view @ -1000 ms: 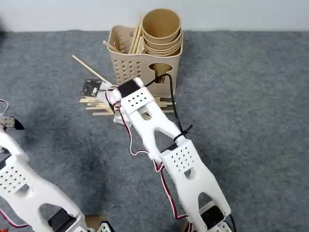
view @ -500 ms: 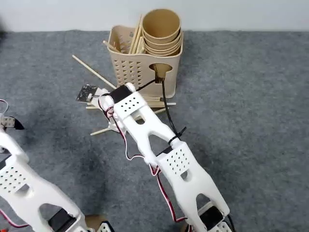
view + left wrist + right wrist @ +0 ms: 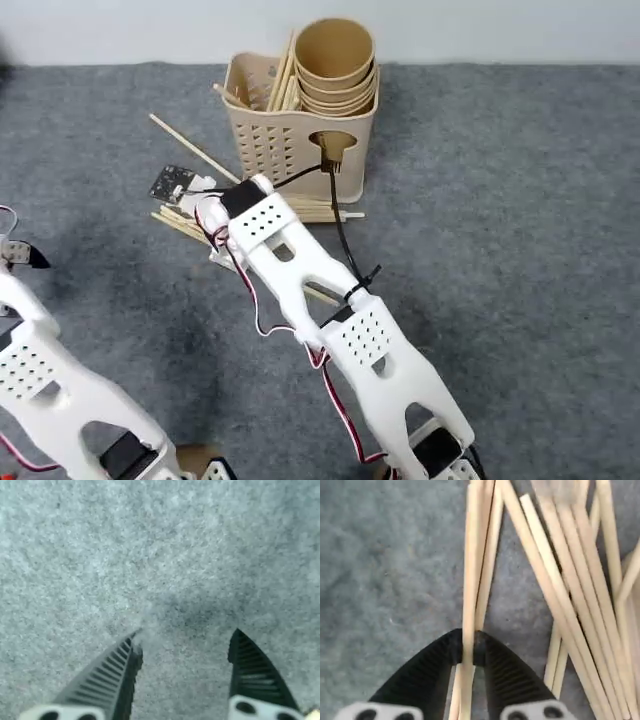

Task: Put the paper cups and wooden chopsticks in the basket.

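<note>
My right claw (image 3: 468,647) is clamping a wooden chopstick (image 3: 470,555) by the basket (image 3: 290,140) near the table's (image 3: 500,250) far edge, and my left claw (image 3: 185,647) is just hanging open.

No writing, number or sign can be read anywhere. The small dark circuit board (image 3: 172,184), at about 8 o'clock from the basket (image 3: 262,150), carries pale specks too small to make out.
</note>
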You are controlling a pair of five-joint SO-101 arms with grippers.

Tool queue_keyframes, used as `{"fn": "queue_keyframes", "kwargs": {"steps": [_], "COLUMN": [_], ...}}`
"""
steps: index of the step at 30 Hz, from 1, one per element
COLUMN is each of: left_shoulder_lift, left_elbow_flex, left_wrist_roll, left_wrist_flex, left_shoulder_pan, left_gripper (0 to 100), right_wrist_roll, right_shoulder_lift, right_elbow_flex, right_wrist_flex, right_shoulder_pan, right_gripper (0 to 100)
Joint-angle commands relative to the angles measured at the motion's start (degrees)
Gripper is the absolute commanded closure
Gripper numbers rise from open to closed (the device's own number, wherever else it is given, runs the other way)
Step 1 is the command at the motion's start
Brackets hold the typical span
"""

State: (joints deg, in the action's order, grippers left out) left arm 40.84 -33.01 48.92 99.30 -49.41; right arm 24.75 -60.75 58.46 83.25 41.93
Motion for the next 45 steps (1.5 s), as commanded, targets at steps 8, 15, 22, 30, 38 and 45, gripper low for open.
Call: {"fn": "queue_keyframes", "kwargs": {"steps": [8, 15, 22, 30, 38, 45], "left_shoulder_lift": [-3.43, -3.43, -3.52, -3.69, -3.43, -3.34], "left_elbow_flex": [-0.13, -0.13, -0.13, -0.13, -0.13, -0.13], "left_wrist_roll": [0.70, 0.70, 0.70, 0.70, 0.70, 0.70], "left_wrist_flex": [1.14, 1.14, 1.23, 1.23, 1.23, 1.23], "left_shoulder_pan": [0.35, 0.53, 0.26, 0.26, 0.26, 0.44], "left_gripper": [74, 74, 74, 74, 74, 74], "right_wrist_roll": [-0.53, -0.53, -4.40, -12.66, -23.12, -23.03], "right_shoulder_lift": [5.85, 13.05, 18.77, 23.52, 27.91, 30.55], "right_elbow_flex": [2.55, 2.55, 2.64, 2.64, 2.64, 2.64], "right_wrist_flex": [6.73, 9.71, -0.92, -16.22, -37.76, -53.14], "right_shoulder_pan": [2.86, 8.66, 9.19, 6.37, 2.51, -1.10], "right_gripper": [99.1, 99.1, 99.1, 99.1, 99.1, 99.1]}}
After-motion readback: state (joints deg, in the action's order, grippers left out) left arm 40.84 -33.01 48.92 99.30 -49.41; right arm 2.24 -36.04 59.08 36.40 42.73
